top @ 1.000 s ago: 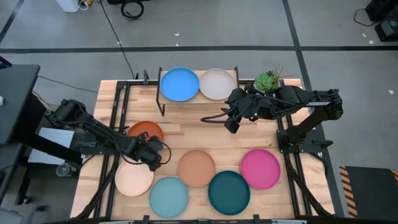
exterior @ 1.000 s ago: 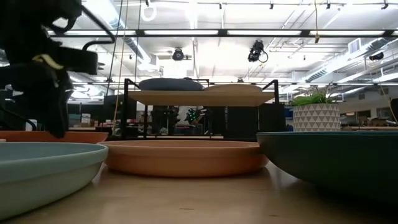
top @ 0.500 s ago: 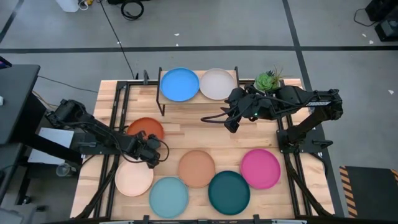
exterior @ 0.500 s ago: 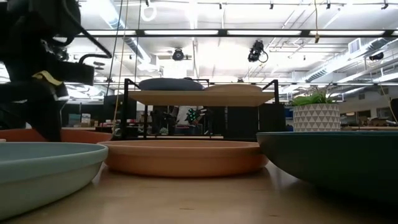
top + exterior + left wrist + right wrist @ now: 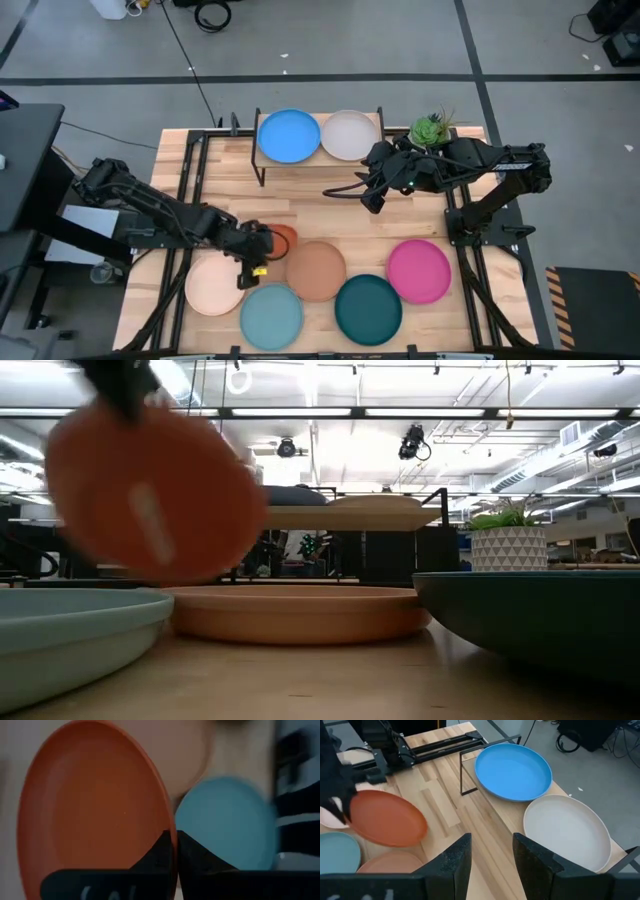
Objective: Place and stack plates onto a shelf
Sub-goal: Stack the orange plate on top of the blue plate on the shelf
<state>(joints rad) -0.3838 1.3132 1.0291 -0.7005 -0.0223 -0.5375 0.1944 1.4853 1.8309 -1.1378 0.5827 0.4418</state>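
Note:
My left gripper [image 5: 262,243] is shut on the orange-red plate [image 5: 283,238], which is up off the table near its middle and tipped steeply; the low view shows its face [image 5: 150,495]. On the shelf [image 5: 320,160] at the far side lie a blue plate [image 5: 289,135] and a grey-white plate [image 5: 350,134]. Flat on the tabletop are the pale peach [image 5: 213,285], light teal [image 5: 270,316], tan [image 5: 316,270], dark teal [image 5: 368,308] and magenta [image 5: 419,270] plates. My right gripper [image 5: 372,200] hovers open by the shelf's right front. My left gripper pinches the orange-red plate's rim [image 5: 171,832] between its two fingers, one on the plate's upper face and one on its underside. The plate is lifted clear of the table and tilted steeply, most of it hanging below the fingers [image 5: 120,380].
A potted plant [image 5: 431,129] stands at the shelf's right end. Black rails [image 5: 195,170] run along the table's left and right sides. Bare wood [image 5: 310,205] lies between the shelf and the row of plates.
My left gripper has shut on the orange-red plate's rim and risen, shifting a little toward the table's right edge. The plate, flat on the table before, is now lifted clear and tipped up steeply.

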